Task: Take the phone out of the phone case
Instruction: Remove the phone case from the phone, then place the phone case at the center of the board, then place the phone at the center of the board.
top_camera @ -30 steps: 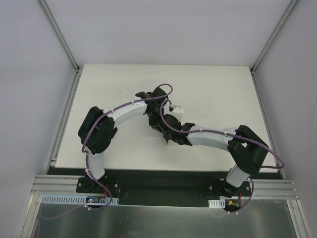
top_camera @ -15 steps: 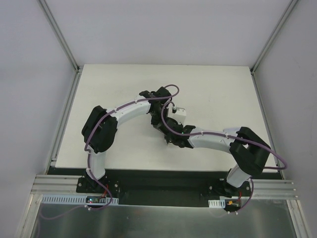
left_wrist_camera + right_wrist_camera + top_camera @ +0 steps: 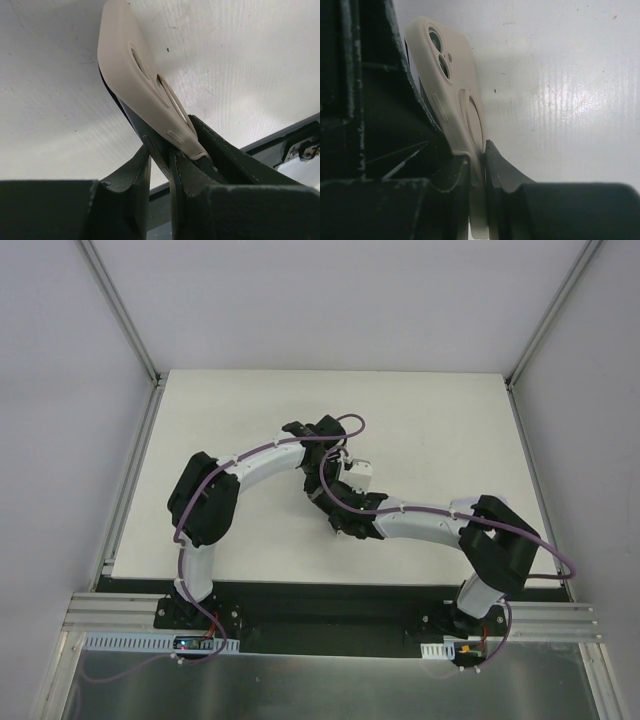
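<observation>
**Phone and case pinched from two sides over the surface**
Nearest, the left fingers (image 3: 130,185) are clenched across the dark phone (image 3: 134,126) and the case rim. The right fingers (image 3: 502,175) are clamped on one end of the cream phone case (image 3: 455,95), and both things are held above the white surface (image 3: 560,100). The case is judged soft and peelable, best taken at a rim corner. The phone is judged stiff, slick and breakable, best gripped by its long edges.

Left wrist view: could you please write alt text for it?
The left gripper clamps a dark phone in its cream case, seen edge-on against the white table.
</observation>
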Tool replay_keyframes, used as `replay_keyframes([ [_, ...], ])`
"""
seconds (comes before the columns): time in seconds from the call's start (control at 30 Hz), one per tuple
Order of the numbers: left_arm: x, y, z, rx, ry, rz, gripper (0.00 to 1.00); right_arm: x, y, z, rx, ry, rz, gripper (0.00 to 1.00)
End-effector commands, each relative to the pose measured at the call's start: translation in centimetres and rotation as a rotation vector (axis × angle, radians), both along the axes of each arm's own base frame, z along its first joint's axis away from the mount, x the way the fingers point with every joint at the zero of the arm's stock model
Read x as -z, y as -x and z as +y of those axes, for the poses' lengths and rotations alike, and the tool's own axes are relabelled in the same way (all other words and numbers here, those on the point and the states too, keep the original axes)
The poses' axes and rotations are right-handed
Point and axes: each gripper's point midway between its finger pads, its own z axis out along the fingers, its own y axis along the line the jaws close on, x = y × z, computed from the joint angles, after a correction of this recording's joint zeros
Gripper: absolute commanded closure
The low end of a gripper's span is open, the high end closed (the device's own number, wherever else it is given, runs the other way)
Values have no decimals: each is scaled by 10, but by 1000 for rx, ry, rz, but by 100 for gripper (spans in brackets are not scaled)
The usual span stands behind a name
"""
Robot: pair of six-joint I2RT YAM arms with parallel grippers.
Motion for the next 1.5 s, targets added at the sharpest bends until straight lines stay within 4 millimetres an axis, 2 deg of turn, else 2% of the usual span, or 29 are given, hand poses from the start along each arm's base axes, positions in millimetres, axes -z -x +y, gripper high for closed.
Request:
replay_keyframes([
  [0.0,-10,7,20,-84,-68,70,100,93,102,-123,-246,624,434,92],
  [0.07,-11,10,22,-98,-72,71,100,102,106,-119,-204,536,452,99],
  [0.1,-7,13,26,-104,-86,81,100,106,111,-128,-186,528,467,99],
  [0.13,-5,15,29,-115,-88,86,100,107,109,-125,-164,485,455,99],
  [0.23,1,22,37,-149,-76,111,100,104,105,-130,-129,419,429,99],
  [0.3,4,25,43,-164,-69,115,100,98,98,-126,-98,338,401,98],
  [0.33,6,24,47,-178,-71,117,100,99,100,-132,-89,330,402,99],
  [0.4,7,26,55,-192,-64,120,100,92,91,-124,-72,240,368,98],
  [0.47,7,22,64,-210,-55,119,100,88,89,-125,-64,199,349,99],
  [0.67,15,20,90,-235,-76,125,100,86,81,-123,-60,160,340,99],
  [0.77,22,26,102,-243,-102,135,100,87,80,-126,-45,146,348,99],
  [0.97,25,30,108,-250,-99,134,100,82,72,-125,-67,172,334,99],
  [1.1,16,24,101,-264,-64,118,100,62,55,-109,-91,157,285,98],
  [1.17,7,17,97,-267,-41,89,100,52,46,-108,-102,156,263,98],
  [1.23,-2,10,95,-282,-25,63,100,37,29,-100,-104,117,237,98],
  [1.3,-14,-2,91,-306,0,29,100,26,16,-99,-112,108,213,98],
  [1.33,-19,-8,92,-321,8,11,100,14,2,-99,-94,73,191,99],
  [1.4,-32,-25,90,-346,23,-37,100,2,-13,-102,-97,62,167,99],
  [1.47,-44,-43,89,-367,37,-83,100,-17,-35,-106,-76,19,133,99],
])
